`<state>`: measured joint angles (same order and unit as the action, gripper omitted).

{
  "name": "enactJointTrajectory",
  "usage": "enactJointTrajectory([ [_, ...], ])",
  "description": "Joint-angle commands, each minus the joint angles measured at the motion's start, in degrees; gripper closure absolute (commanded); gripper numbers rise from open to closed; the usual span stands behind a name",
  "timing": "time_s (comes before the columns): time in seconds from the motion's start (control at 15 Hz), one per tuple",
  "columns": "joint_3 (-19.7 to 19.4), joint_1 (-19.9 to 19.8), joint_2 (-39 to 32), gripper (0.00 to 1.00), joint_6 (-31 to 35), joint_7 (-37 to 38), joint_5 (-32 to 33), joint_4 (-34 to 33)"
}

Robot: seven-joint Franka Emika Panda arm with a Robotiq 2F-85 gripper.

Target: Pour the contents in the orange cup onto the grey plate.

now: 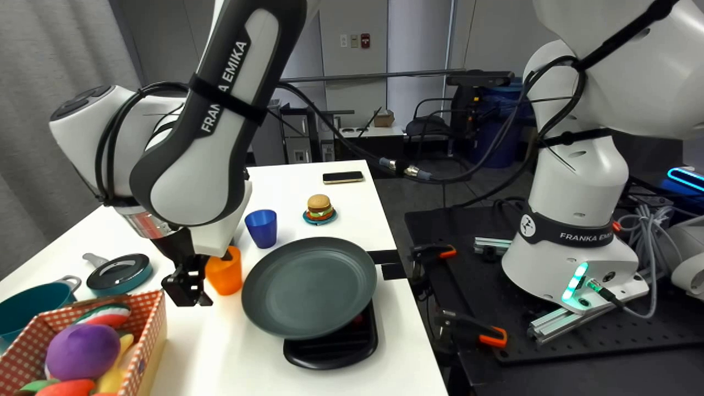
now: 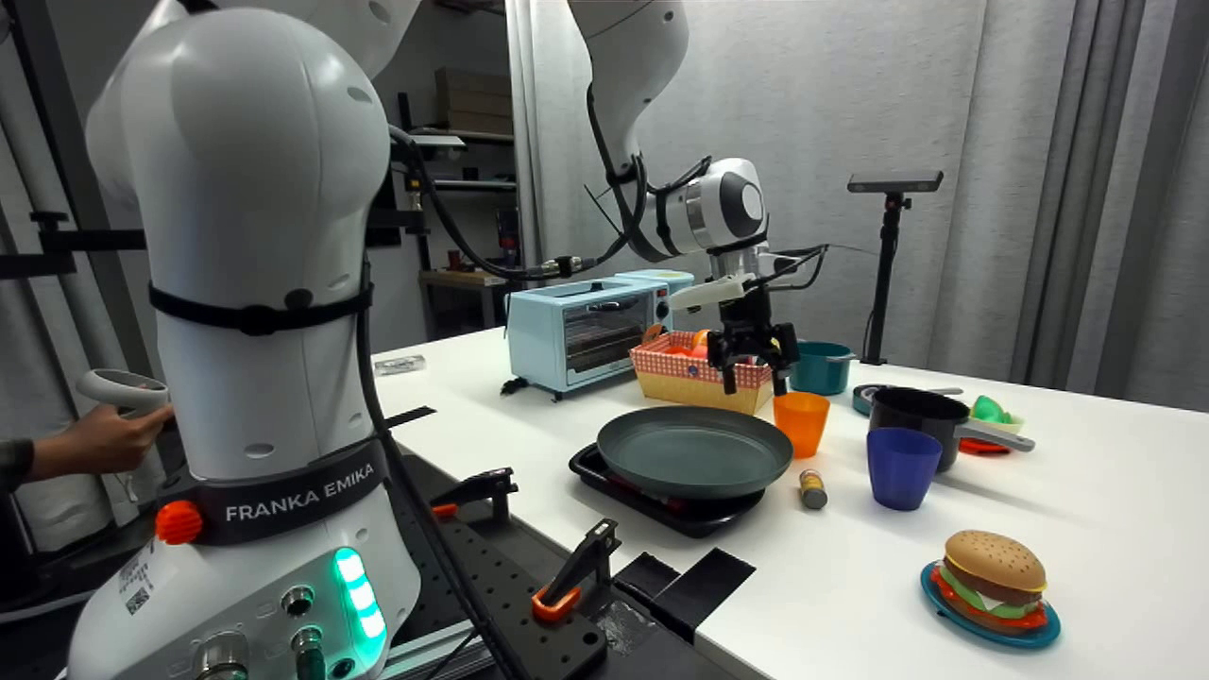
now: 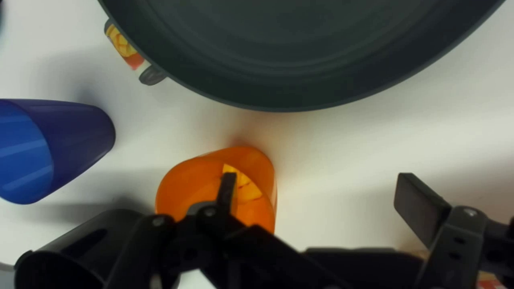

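Spread gripper (image 3: 315, 190) by the orange cup (image 2: 801, 430)

The gripper's fingers stand wide apart. In the wrist view one finger covers a bit of the cup, but it's hard to tell if they touch. The cup is bright orange, wide on top and thinner at the bottom. It stands on the white table (image 2: 850, 586), mouth up, its long way running up and down. Yellow pieces (image 3: 249, 192) sit inside. The round grey plate (image 2: 694, 453) is just beside it, on a black base (image 1: 330, 352).

Two cups (image 2: 801, 430), one grey plate (image 2: 694, 455), one burger (image 2: 996, 571)
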<state>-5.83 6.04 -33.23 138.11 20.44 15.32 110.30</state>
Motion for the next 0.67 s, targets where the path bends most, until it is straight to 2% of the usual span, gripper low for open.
enactJointTrajectory([
  [0.0,0.4,-0.3,-0.4,0.0,-1.0,-2.0,-2.1,-1.2],
  [0.6,-0.6,0.6,-0.1,0.0,-0.1,-0.4,-0.6,-0.1],
])
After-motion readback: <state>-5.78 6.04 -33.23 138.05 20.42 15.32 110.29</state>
